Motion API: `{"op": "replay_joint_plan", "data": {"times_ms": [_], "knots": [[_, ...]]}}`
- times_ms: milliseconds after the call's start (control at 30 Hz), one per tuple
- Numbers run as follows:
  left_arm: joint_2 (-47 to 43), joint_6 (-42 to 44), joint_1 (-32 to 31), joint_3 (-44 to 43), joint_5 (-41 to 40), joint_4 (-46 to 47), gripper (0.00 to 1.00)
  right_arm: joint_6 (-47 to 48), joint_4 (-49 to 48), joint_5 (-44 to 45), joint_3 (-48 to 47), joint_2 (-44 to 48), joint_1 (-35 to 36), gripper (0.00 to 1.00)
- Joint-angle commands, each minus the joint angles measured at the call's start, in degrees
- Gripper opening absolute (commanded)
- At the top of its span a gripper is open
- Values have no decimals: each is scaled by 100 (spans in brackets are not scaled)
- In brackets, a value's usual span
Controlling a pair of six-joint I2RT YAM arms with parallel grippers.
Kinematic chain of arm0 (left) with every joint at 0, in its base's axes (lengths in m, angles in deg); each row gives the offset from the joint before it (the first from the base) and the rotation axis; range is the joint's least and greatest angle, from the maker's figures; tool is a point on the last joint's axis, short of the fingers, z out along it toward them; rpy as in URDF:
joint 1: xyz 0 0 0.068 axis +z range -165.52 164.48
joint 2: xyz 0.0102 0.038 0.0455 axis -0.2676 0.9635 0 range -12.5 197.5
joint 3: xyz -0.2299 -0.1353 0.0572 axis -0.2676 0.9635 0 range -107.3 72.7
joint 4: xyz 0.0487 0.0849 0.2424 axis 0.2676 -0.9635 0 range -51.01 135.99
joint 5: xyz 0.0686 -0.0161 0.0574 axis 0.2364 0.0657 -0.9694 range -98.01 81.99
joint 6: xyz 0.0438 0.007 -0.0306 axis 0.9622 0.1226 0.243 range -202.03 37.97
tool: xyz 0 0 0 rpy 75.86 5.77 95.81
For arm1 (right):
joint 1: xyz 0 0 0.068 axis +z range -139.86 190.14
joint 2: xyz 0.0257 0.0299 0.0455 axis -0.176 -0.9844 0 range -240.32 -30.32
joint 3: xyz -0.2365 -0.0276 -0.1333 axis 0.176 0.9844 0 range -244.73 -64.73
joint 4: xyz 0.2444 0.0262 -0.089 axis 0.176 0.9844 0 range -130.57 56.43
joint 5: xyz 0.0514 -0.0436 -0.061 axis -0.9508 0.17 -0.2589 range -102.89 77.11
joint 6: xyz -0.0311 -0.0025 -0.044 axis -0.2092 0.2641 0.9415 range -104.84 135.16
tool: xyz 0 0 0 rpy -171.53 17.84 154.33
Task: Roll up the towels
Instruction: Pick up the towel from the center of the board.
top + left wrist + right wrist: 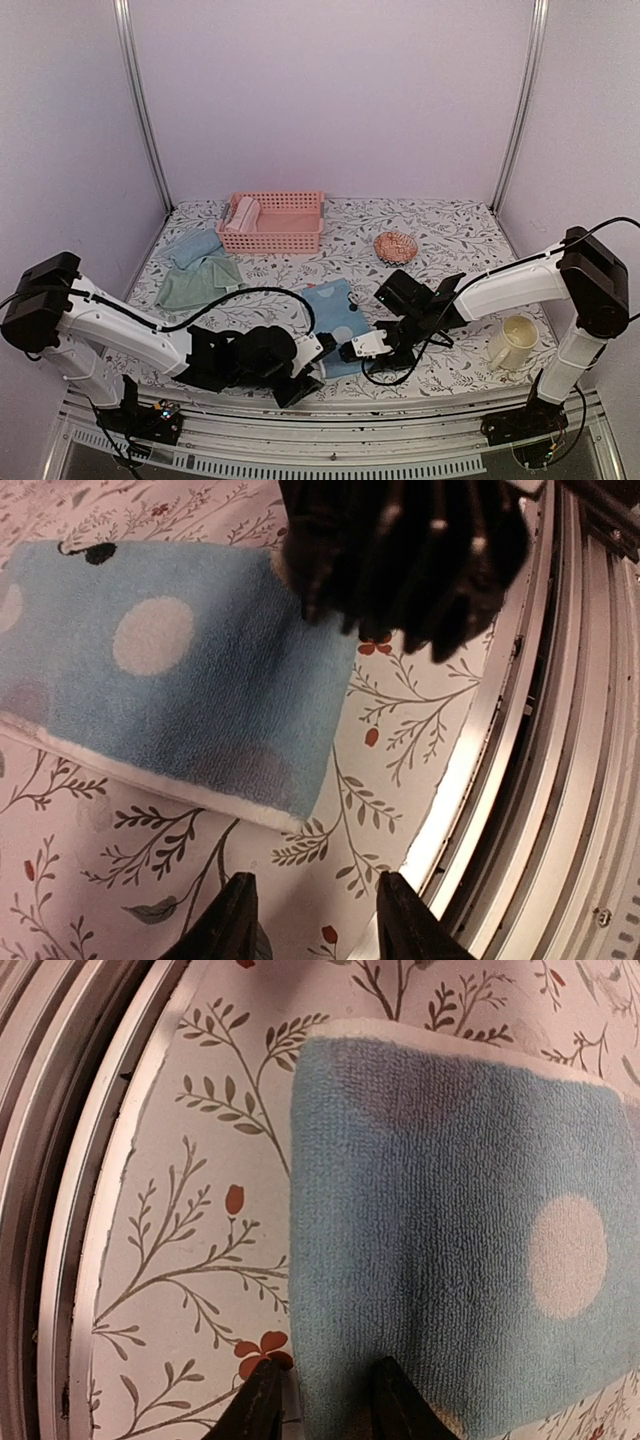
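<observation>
Blue towel (335, 305) with pale spots

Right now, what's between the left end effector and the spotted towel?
Only bare flowered tabletop. The left wrist view shows the left end effector apart from the spotted towel, open, with nothing between its fingers.

The spotted towel (430, 1210) is nubby terry cloth; basket (275, 238), matt plastic; rail (560, 780), shiny metal.

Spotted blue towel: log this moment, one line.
spotted blue towel: unrolled | left claw: open, beside corner | right claw: open, at edge
</observation>
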Motion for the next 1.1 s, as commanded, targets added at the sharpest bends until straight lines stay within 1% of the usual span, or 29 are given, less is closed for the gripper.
{"op": "replay_joint_plan", "data": {"times_ms": [0, 67, 200, 333, 500, 567, 733, 800, 967, 1067], "knots": [[-184, -42, -83, 128, -196, 307, 42, -71, 17, 191, 24, -435, 14, 23], [-250, 2, -114, 201, -305, 417, 42, -53, 272, 51, -56, -479, 11, 13], [-410, 148, -244, 521, -560, 867, 43, -132, 1255, -890, -565, -539, -59, 7], [-347, 463, -359, 661, -786, 1283, 44, -209, 2262, -1942, -1261, -1014, -220, 4], [5, 974, -499, 462, -868, 1618, 44, -196, 3271, -3024, -2168, -1812, -565, 4], [213, 1173, -511, 382, -883, 1792, 44, -138, 3605, -3286, -2424, -2141, -718, 4], [709, 1708, -492, 103, -782, 1982, 44, -14, 4184, -3735, -2877, -2684, -957, 4], [914, 1765, -462, -41, -779, 1963, 43, 35, 4317, -3806, -3008, -2851, -981, 4], [1304, 1783, -334, -271, -719, 1970, 42, 74, 4338, -3792, -3047, -2981, -992, 4], [1417, 1810, -283, -349, -553, 2004, 37, 43, 4318, -3794, -3046, -3039, -990, 4]]}}
